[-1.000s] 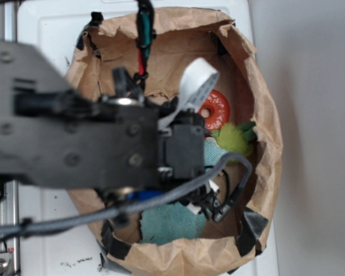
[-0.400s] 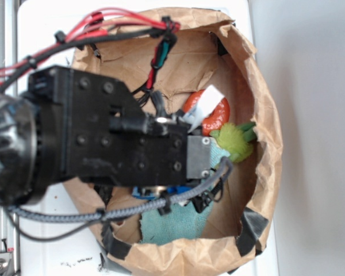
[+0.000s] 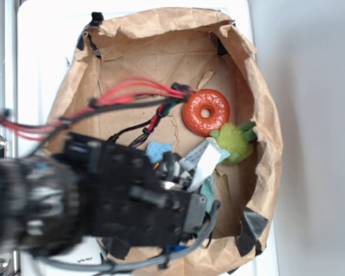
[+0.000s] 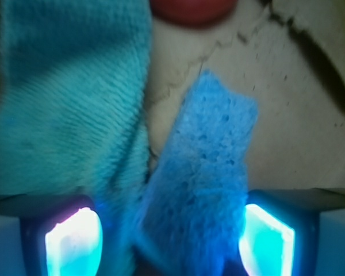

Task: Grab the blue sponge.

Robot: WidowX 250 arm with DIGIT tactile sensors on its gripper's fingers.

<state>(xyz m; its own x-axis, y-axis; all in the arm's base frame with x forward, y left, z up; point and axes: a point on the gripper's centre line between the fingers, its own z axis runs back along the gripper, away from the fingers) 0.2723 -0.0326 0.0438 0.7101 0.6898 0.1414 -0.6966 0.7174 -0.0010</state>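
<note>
1. The sponge [image 4: 210,184] lies between the gripper's [image 4: 169,236] glowing pads [image 4: 72,241], jaws wide, neither pad clearly touching it.
2. It rests on brown paper [image 4: 287,115] beside the teal cloth [image 4: 63,98].
3. From outside, the arm [image 3: 103,195] hides the gripper and most of the sponge [image 3: 157,152]; the orange ring [image 3: 206,112] stays clear.

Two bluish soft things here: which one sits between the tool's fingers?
The blue sponge, porous and block-shaped; the fuzzy teal cloth lies off to the side.
</note>
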